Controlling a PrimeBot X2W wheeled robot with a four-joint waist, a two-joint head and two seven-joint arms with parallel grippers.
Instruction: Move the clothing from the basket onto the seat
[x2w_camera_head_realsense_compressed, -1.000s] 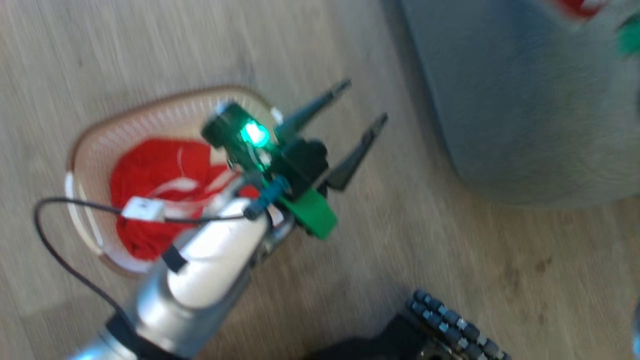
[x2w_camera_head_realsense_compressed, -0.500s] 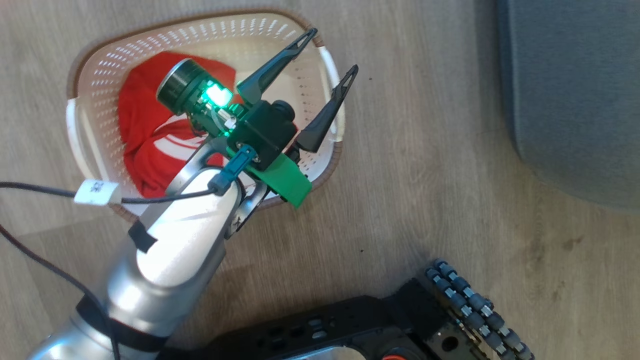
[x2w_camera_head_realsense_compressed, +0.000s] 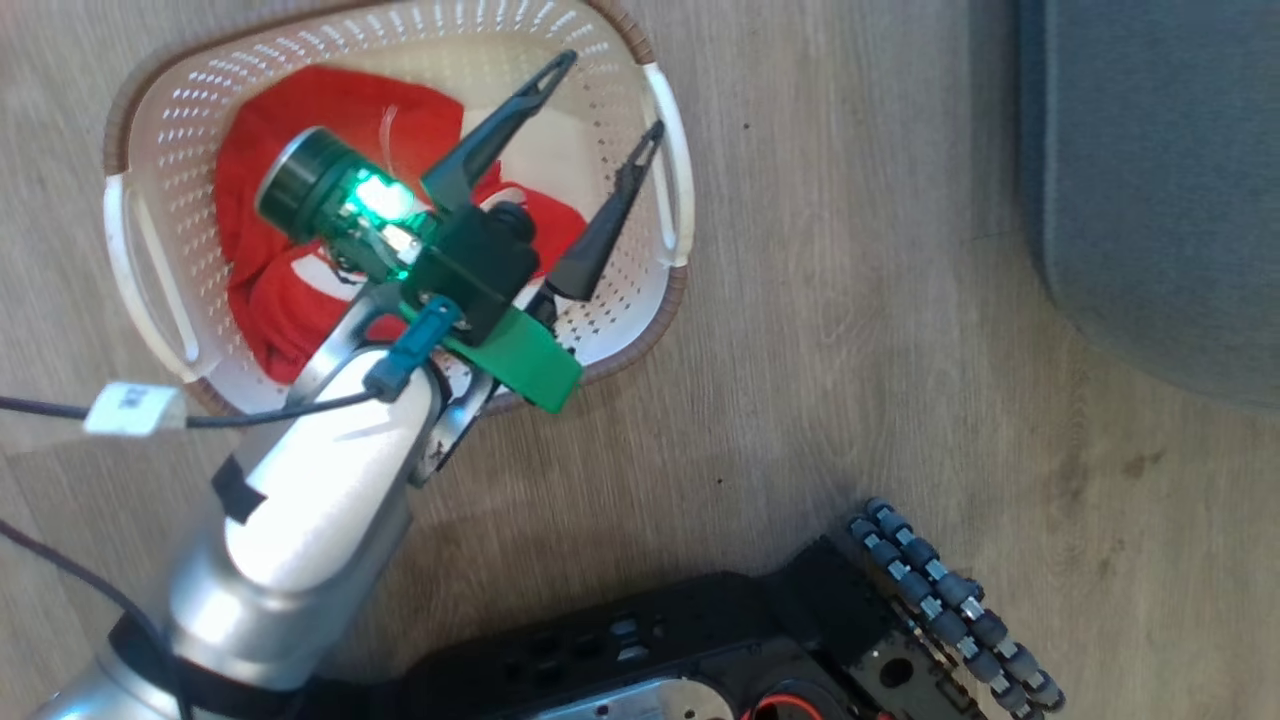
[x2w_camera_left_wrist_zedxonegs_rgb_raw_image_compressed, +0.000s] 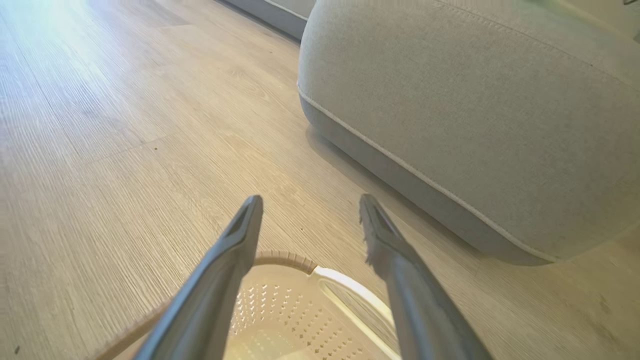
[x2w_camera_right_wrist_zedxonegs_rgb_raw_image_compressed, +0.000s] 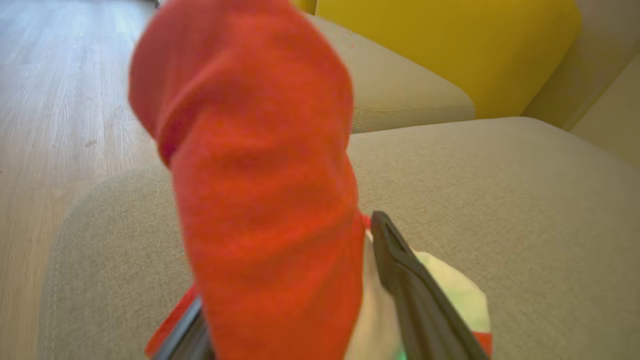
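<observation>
The cream basket (x2w_camera_head_realsense_compressed: 150, 110) stands on the wooden floor with red and white clothing (x2w_camera_head_realsense_compressed: 280, 130) bunched inside. My left gripper (x2w_camera_head_realsense_compressed: 610, 95) hovers open above the basket's right half, nothing between its fingers. In the left wrist view the same gripper (x2w_camera_left_wrist_zedxonegs_rgb_raw_image_compressed: 310, 200) points past the basket rim (x2w_camera_left_wrist_zedxonegs_rgb_raw_image_compressed: 285, 259) toward the grey seat (x2w_camera_left_wrist_zedxonegs_rgb_raw_image_compressed: 475, 125). The seat's corner (x2w_camera_head_realsense_compressed: 1150, 180) lies at the head view's right. Over the seat (x2w_camera_right_wrist_zedxonegs_rgb_raw_image_compressed: 500, 200), my right gripper (x2w_camera_right_wrist_zedxonegs_rgb_raw_image_compressed: 300, 240) has its fingers spread, and a blurred red garment (x2w_camera_right_wrist_zedxonegs_rgb_raw_image_compressed: 260, 175) drapes over and between them, hiding the left finger's tip.
My black wheeled base with its rollers (x2w_camera_head_realsense_compressed: 950, 590) sits at the bottom of the head view. A cable with a white tag (x2w_camera_head_realsense_compressed: 130, 408) trails off the left forearm. A yellow cushion (x2w_camera_right_wrist_zedxonegs_rgb_raw_image_compressed: 440, 45) stands behind the seat. Bare wooden floor (x2w_camera_head_realsense_compressed: 850, 300) separates basket and seat.
The head camera has swung, shifting the whole picture. My open left gripper now stands over the basket's inside instead of past its right edge.
</observation>
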